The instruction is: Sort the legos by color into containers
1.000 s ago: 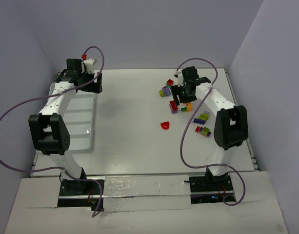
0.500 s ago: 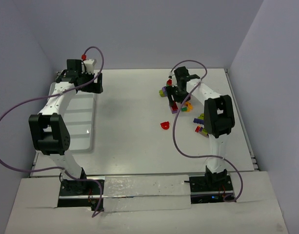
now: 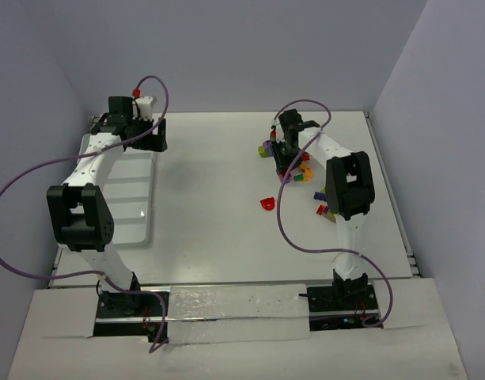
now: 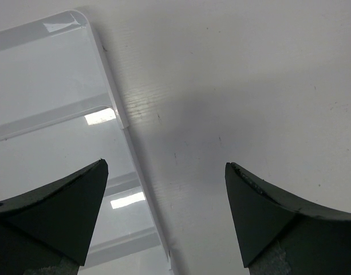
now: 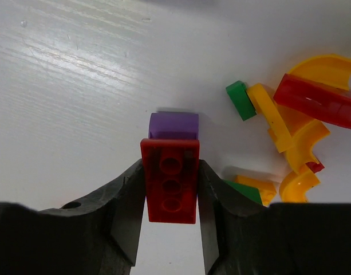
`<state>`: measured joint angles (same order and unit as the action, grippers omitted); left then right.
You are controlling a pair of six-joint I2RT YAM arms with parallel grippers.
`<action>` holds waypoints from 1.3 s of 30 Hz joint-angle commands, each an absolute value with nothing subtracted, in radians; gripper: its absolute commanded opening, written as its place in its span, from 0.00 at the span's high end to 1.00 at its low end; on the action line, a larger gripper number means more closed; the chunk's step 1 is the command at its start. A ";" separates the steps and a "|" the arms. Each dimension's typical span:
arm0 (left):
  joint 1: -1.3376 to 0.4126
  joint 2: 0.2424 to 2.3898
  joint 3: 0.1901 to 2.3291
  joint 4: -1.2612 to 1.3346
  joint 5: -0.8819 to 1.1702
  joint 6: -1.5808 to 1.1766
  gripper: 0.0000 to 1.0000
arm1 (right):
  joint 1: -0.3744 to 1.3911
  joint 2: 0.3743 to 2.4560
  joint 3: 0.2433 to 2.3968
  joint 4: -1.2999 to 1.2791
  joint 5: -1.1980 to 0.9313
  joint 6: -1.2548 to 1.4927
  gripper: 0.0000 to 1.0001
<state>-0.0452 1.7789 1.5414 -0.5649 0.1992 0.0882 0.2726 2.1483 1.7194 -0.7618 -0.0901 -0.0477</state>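
Red plastic brick (image 5: 170,186), three studs in a row, sits clamped between the fingers of the right gripper (image 5: 170,167); its long axis runs along the fingers, pointing away from the wrist; a purple piece (image 5: 173,125) touches its far end; orange, green and red legos (image 5: 304,140) lie just beside it on the white table (image 3: 218,206); the white tray (image 3: 119,198) lies along the table's left edge, well apart, its visible compartments bare plastic; the left gripper (image 4: 165,167) hangs spread wide over the tray's rim.
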 commanded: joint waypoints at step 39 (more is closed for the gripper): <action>-0.225 1.552 1.000 0.589 1.273 -0.838 0.13 | 0.427 1.793 1.655 -0.427 -1.211 0.242 1.00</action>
<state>-0.2161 1.5753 1.0139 0.2929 1.2296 -0.6591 0.4181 1.8206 1.6600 -0.4633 -1.1611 0.2272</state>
